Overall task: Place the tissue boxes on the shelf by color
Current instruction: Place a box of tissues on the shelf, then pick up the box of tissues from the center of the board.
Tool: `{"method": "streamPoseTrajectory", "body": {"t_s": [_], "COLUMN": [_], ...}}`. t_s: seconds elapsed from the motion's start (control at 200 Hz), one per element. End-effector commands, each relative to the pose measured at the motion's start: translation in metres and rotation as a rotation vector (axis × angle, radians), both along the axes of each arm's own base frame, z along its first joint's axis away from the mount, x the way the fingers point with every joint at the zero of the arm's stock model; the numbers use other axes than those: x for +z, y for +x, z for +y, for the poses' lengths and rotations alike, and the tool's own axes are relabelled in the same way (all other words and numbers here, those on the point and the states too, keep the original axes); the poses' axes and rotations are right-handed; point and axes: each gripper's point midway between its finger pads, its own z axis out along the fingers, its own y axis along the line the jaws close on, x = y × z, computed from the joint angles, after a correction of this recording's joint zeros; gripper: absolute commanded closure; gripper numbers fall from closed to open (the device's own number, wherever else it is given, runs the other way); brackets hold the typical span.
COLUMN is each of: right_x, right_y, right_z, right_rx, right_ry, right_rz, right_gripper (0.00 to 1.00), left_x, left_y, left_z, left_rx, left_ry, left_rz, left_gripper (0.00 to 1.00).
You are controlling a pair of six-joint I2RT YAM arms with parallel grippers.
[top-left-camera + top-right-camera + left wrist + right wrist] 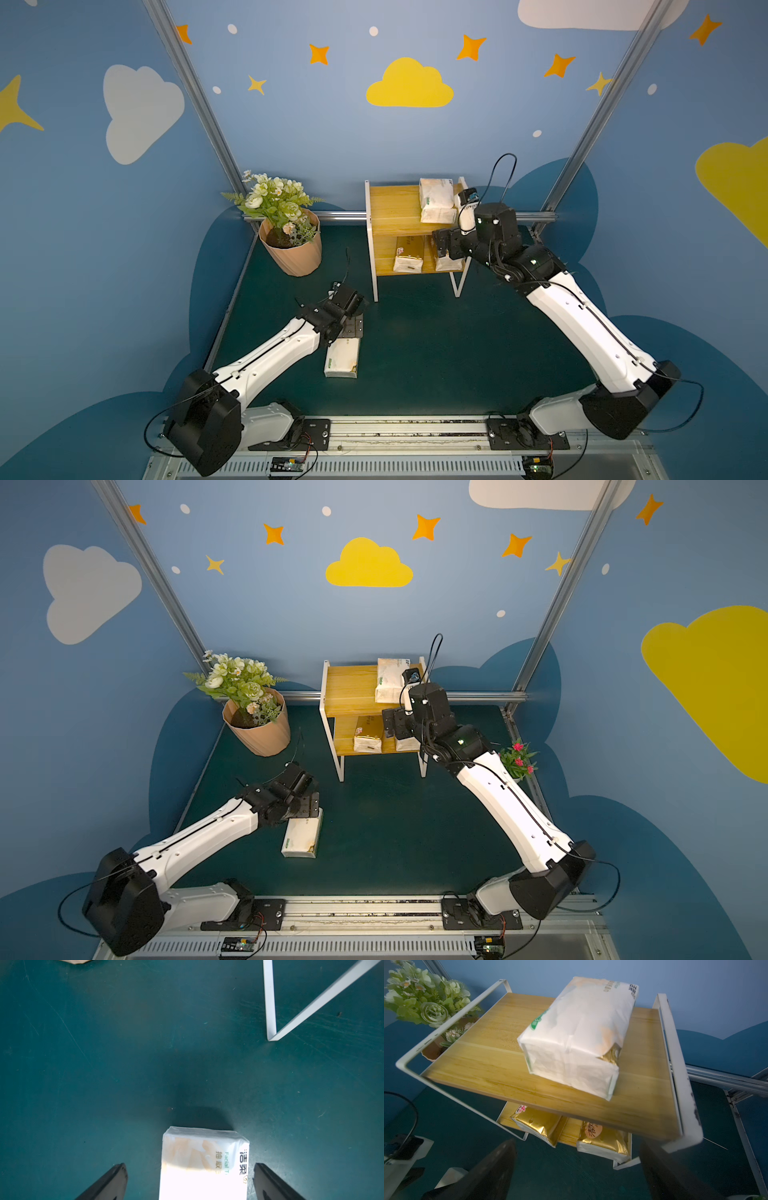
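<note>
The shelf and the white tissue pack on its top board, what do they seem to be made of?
Shelf: boards look like matte yellow wood or wood-grain laminate, going by the grain lines; the thin white frame looks like painted metal. White tissue pack: seemingly thin soft plastic wrap, glossy, with creases and folded ends.

I see the shelf (390, 208) holding one white pack (436, 197) above, two gold packs (537, 1126) (604, 1140) below. The tabletop (436, 353) bears a flowerpot (297, 257), second white pack (343, 359)
</note>
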Motion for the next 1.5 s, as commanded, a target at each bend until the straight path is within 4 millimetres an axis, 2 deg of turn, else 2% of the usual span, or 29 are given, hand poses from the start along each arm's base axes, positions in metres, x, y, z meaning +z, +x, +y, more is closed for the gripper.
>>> {"method": "streamPoseTrajectory", "body": {"t_s": [0.0,0.2,0.325,0.526,0.856,1.136,1.292,1.497], "right_x": [0.008,-0.035,-0.046,-0.041,-0.046,-0.042,-0.039,-0.039], "right_y": [-0.021,-0.042,-0.046,-0.049,-0.053,-0.055,-0.056,-0.058], "right_z": [-0.01,-0.014,-0.013,-0.016,-0.011,-0.012,-0.014,-0.015], "right_rx": [-0.008,-0.012,0.007,0.036,0.093,0.106,0.109,0.116], "right_ry": [0.078,0.07,0.028,-0.022,-0.03,-0.04,-0.05,-0.052], "right_rz": [-0.017,0.089,0.115,0.092,0.108,0.095,0.081,0.082], "right_gripper": [0.01,0.01,0.01,0.01,0.01,0.01,0.02,0.02], "left_x": [-0.002,-0.019,-0.028,-0.037,-0.034,-0.044,-0.05,-0.045], "left_y": [-0.015,-0.043,-0.054,-0.07,-0.085,-0.088,-0.086,-0.087], "left_z": [0.004,-0.002,-0.015,-0.021,-0.005,-0.007,-0.018,-0.017], "left_rx": [-0.019,0.0,0.002,0.043,0.153,0.176,0.144,0.139], "left_ry": [-0.001,-0.053,-0.066,-0.031,0.071,0.094,0.079,0.057], "left_rz": [0.051,0.155,0.186,0.217,0.189,0.229,0.256,0.241], "left_gripper": [0.0,0.0,0.0,0.0,0.0,0.0,0.0,0.0]}}
